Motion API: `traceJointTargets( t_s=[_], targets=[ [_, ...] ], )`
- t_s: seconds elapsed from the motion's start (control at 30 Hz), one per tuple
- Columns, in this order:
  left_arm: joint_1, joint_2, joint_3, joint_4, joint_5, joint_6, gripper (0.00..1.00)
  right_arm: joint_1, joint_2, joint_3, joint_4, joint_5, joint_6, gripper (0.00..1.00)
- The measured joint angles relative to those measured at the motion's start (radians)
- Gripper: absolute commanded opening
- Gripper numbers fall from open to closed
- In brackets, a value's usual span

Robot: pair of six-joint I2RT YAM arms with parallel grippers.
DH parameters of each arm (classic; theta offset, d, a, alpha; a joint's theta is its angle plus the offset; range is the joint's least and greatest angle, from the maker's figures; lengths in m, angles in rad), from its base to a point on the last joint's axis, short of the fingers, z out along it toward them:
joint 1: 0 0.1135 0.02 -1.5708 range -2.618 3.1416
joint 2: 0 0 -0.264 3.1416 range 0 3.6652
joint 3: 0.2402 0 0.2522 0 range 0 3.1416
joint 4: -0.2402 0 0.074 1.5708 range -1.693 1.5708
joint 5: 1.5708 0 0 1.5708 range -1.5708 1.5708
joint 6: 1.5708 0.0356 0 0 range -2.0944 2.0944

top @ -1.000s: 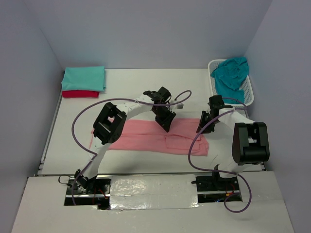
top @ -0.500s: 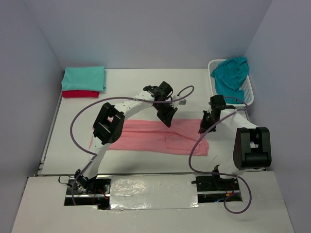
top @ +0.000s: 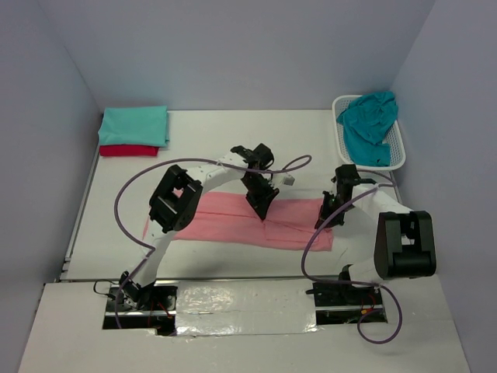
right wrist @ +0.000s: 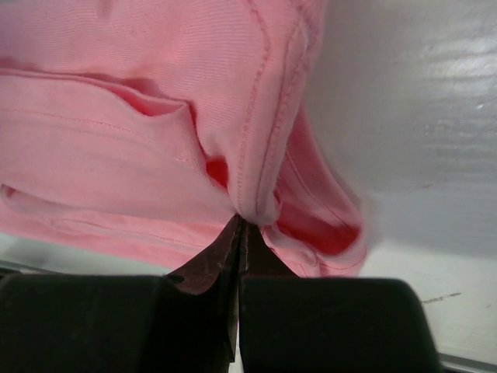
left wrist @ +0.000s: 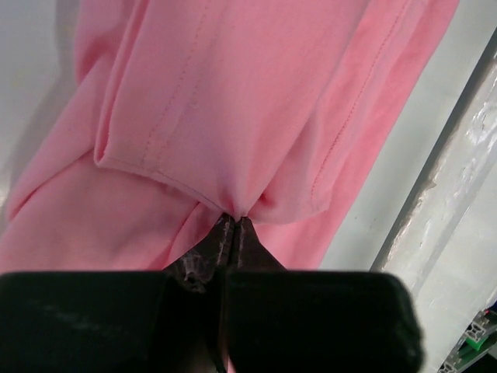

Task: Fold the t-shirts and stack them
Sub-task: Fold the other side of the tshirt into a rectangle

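Note:
A salmon pink t-shirt (top: 225, 217) lies as a long band across the middle of the table. My left gripper (top: 262, 211) is shut on the edge of its folded-over layer near the middle; in the left wrist view the pink t-shirt (left wrist: 233, 116) bunches at the closed tips of the left gripper (left wrist: 235, 220). My right gripper (top: 320, 222) is shut on the shirt's right end, and the right wrist view shows the hem of the pink t-shirt (right wrist: 116, 148) pinched in the right gripper (right wrist: 241, 221). At back left a folded mint-teal t-shirt (top: 133, 124) rests on a crimson red t-shirt (top: 128, 151). A darker teal-blue t-shirt (top: 369, 120) fills the basket.
The white lattice basket (top: 396, 151) stands at the back right against the wall. Purple cables loop from both arms over the table. A taped white strip (top: 245, 299) runs along the near edge between the arm bases.
Both grippers closed on the edge of the pink shirt's folded-over layer and moved toward the near side, pulling that edge over the shirt so the band looks narrower.

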Motion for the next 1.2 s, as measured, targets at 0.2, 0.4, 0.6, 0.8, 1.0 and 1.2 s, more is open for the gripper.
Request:
traceJointTargets(
  t_s=[0.2, 0.4, 0.6, 0.8, 1.0, 1.2],
  targets=[
    [-0.009, -0.001, 0.006, -0.032, 0.004, 0.046, 0.39, 0.0, -0.009, 0.002, -0.002, -0.006, -0.001, 0.0],
    [0.055, -0.056, 0.077, -0.113, 0.003, 0.14, 0.52, 0.0, 0.012, 0.051, 0.0, -0.006, -0.011, 0.0],
    [0.389, -0.339, 0.029, -0.153, 0.001, 0.254, 0.28, 0.0, 0.023, 0.064, 0.0, -0.006, -0.012, 0.0],
    [0.868, -0.475, -0.173, -0.144, -0.084, 0.292, 0.46, 0.0, 0.037, 0.079, 0.0, -0.003, -0.015, 0.0],
    [1.039, -0.33, -0.356, -0.105, -0.2, 0.262, 0.51, 0.0, 0.062, 0.081, 0.001, -0.003, -0.023, 0.0],
    [1.032, -0.314, -0.415, -0.07, -0.212, 0.247, 0.54, 0.0, 0.064, 0.081, 0.0, 0.006, -0.028, 0.0]
  ],
)
